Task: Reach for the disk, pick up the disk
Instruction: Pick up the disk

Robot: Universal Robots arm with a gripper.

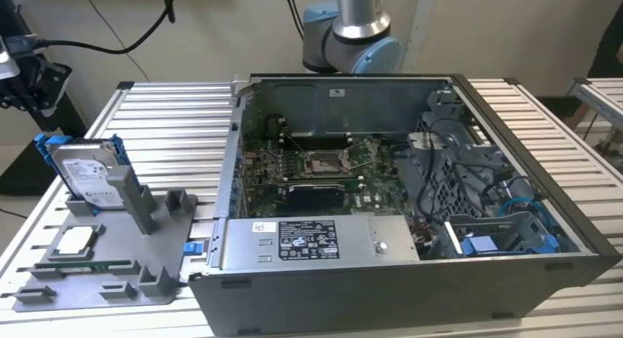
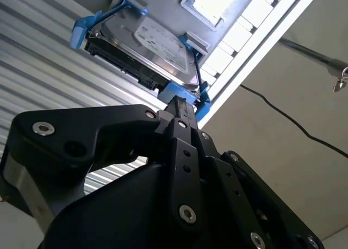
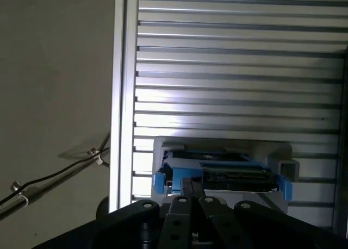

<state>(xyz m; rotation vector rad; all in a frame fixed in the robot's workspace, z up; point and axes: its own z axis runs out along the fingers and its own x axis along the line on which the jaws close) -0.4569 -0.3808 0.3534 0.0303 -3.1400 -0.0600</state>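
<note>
Exterior view laid out the slatted tabletop (image 1: 165, 119), the open computer case (image 1: 389, 279) and, toward the exterior view's left, a grey holder (image 1: 146, 228) with the disk (image 1: 86, 171) standing upright in its slot, nothing touching it. In the second wrist view came the closer detail: the gripper (image 2: 178, 103), fingers drawn together and empty, aimed at the disk's blue bracket (image 2: 175, 89). The reach looked partly made, I judged — grasp and lift not yet done.

Exterior view high above table (image 1: 165, 112); both wrist views close over end effector (image 2: 179, 103) (image 3: 190, 185), sharing disk (image 2: 147, 42) (image 3: 231, 172).
</note>
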